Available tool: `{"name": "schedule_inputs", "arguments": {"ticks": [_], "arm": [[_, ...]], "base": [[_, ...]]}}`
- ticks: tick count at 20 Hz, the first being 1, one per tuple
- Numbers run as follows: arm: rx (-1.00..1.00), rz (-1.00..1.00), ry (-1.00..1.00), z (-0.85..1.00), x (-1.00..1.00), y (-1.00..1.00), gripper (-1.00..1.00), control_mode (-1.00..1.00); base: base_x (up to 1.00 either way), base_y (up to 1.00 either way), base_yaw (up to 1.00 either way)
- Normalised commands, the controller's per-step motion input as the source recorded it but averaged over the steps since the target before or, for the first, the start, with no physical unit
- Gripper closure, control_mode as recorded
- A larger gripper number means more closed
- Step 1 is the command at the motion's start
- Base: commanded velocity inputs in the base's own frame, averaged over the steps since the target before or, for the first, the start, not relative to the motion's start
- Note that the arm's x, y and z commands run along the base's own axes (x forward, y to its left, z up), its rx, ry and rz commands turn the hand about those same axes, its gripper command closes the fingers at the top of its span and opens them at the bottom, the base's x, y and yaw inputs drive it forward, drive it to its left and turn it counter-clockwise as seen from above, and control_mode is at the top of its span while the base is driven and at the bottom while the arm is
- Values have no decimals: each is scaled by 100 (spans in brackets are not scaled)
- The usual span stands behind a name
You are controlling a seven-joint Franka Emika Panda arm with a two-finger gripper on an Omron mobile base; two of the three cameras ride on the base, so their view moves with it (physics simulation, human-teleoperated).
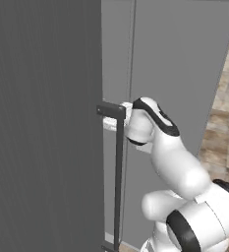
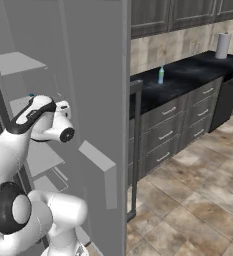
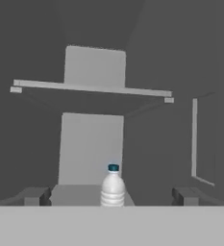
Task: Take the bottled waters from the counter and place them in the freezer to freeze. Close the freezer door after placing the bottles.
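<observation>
The whitish blue-capped bottle (image 3: pixel 113 187) stands upright on a freezer (image 2: pixel 88 75) shelf (image 3: pixel 92 194), near its front edge. The green-capped bottle (image 2: pixel 161 75) stands on the counter (image 2: pixel 188 75), near its back edge. The tool's jaws are spread, gripping nothing.

The freezer (image 2: pixel 95 75) stands open, with the white arm (image 2: pixel 23 135) reaching in among its grey shelves (image 2: pixel 18 62). To the right, a green-capped bottle (image 2: pixel 161 75) stands upright on the black counter (image 2: pixel 188 75), well apart from a paper towel roll (image 2: pixel 222 46) farther along.
</observation>
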Motion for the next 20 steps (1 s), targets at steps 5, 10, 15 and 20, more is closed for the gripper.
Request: {"name": "schedule_inputs", "arguments": {"ticks": [5, 10, 15, 20], "arm": [[0, -4, -10, 35, -91, -28, -100, -100], [0, -6, -3, 35, -75, -34, -100, -100], [-9, -6, 2, 33, -49, -21, -100, -100], [-10, -6, 8, 25, -79, -13, -100, -100]], "base": [[0, 0, 0], [0, 0, 0], [0, 0, 0], [0, 0, 0]]}}
